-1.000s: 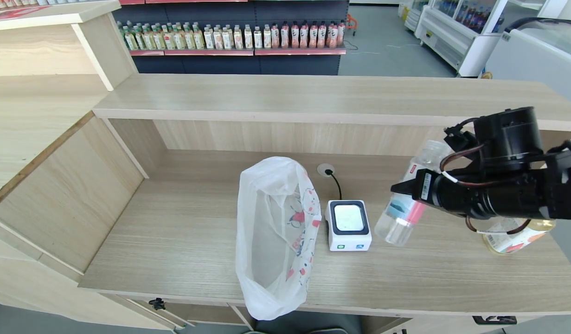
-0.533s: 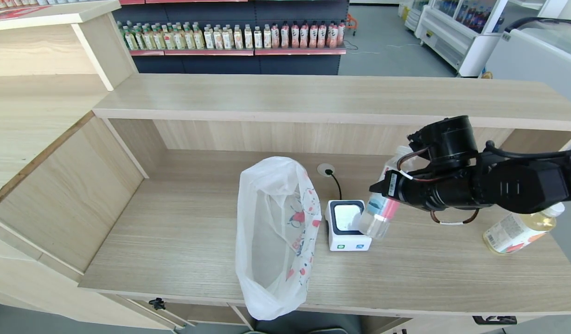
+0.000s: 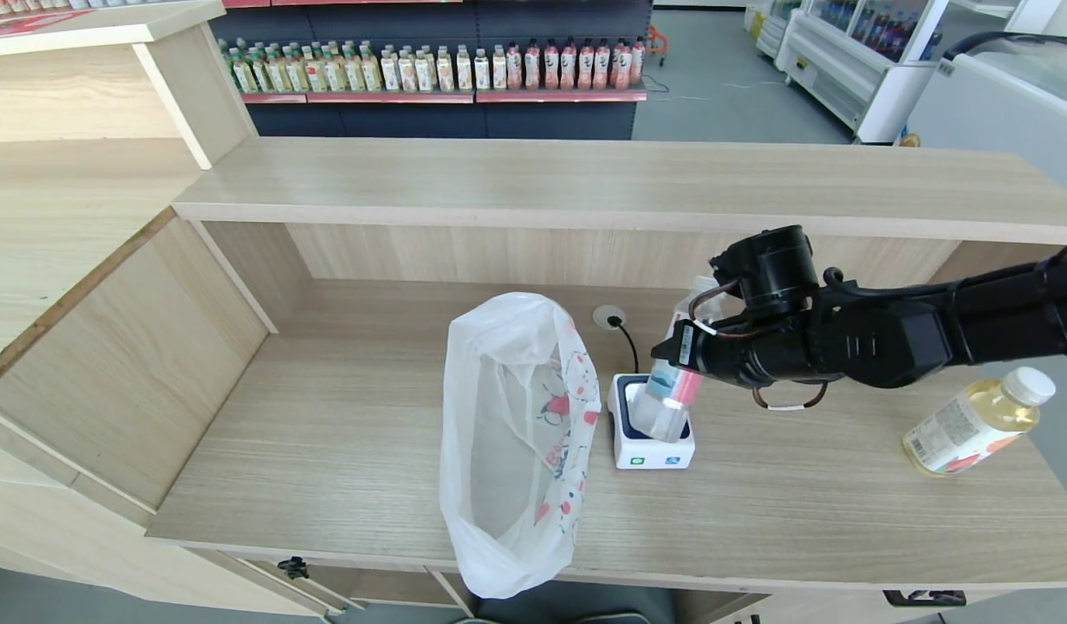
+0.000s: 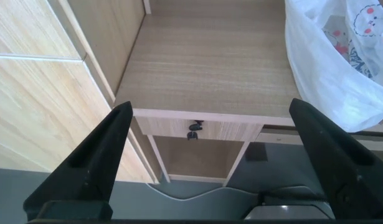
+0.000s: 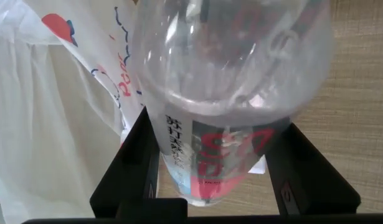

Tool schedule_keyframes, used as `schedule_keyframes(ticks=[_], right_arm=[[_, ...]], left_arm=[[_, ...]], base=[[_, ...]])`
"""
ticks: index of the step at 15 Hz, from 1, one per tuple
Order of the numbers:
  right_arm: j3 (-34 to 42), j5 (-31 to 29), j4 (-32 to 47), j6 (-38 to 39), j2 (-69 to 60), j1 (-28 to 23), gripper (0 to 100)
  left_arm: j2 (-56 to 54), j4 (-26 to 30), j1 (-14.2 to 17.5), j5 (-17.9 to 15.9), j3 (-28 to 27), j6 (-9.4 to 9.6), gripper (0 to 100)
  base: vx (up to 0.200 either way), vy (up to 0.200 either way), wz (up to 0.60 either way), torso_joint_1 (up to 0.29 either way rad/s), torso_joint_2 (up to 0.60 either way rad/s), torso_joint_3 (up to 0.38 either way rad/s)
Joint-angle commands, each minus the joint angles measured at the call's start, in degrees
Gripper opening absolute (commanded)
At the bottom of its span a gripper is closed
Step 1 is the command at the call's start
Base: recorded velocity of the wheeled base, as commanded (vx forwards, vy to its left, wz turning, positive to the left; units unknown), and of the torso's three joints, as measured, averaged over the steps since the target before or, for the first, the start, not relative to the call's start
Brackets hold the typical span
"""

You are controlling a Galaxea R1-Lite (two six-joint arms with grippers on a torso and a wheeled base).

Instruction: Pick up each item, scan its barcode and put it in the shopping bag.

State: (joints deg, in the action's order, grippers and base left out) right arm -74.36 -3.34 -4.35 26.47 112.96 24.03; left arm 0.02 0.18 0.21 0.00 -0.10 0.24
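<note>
Head view: one wooden tabletop [image 3: 342, 451] carries everything. One white shopping bag [image 3: 498, 433], printed in red, stands open-mouthed at its middle and runs to the near edge at 6 o'clock. There are two bottles. One is a clear bottle [image 3: 667, 403] with a red and blue label. The other is a yellow drink bottle [image 3: 975, 422] with a white cap, standing upright well apart at 3 o'clock from the bag. One small white scanner [image 3: 654, 455] with a dark-framed window sits just beside the bag at 3 o'clock, its cable leading off toward 12 o'clock.

The right pincer [image 3: 682, 368], on an arm stretched in from 3 o'clock, is clamped around the clear bottle's labelled middle. It holds the bottle tilted over the scanner's window, base toward 7 o'clock past the fingertips, neck toward 1 o'clock. Whether the base touches the window cannot be told.

The left pincer [image 4: 210, 155] hangs with fingers spread wide, just off the tabletop's near edge, beside the bag.
</note>
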Motion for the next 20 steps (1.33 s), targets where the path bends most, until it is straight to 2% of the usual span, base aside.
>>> schedule_keyframes(ticks=[1, 7, 17, 20], right_arm=[[-0.7, -0.88, 0.05, -0.8, 1.04, 0.76, 0], [-4.21, -2.55, 0.57, -6.16, 2.35, 0.76, 0], [-4.74, -2.46, 1.28, -6.16, 2.35, 0.93, 0], [-2.19, -2.28, 1.28, -5.9, -2.92, 1.72, 0]], left_arm=[[-0.02, -0.01, 0.06, 0.0, 0.01, 0.02, 100], [-0.02, -0.01, 0.06, 0.0, 0.01, 0.02, 100], [-0.02, -0.01, 0.06, 0.0, 0.01, 0.02, 100], [-0.02, -0.01, 0.06, 0.0, 0.01, 0.02, 100]], base=[[0.0, 0.0, 0.0, 0.0, 0.0, 0.0], [0.0, 0.0, 0.0, 0.0, 0.0, 0.0], [0.0, 0.0, 0.0, 0.0, 0.0, 0.0], [0.0, 0.0, 0.0, 0.0, 0.0, 0.0]])
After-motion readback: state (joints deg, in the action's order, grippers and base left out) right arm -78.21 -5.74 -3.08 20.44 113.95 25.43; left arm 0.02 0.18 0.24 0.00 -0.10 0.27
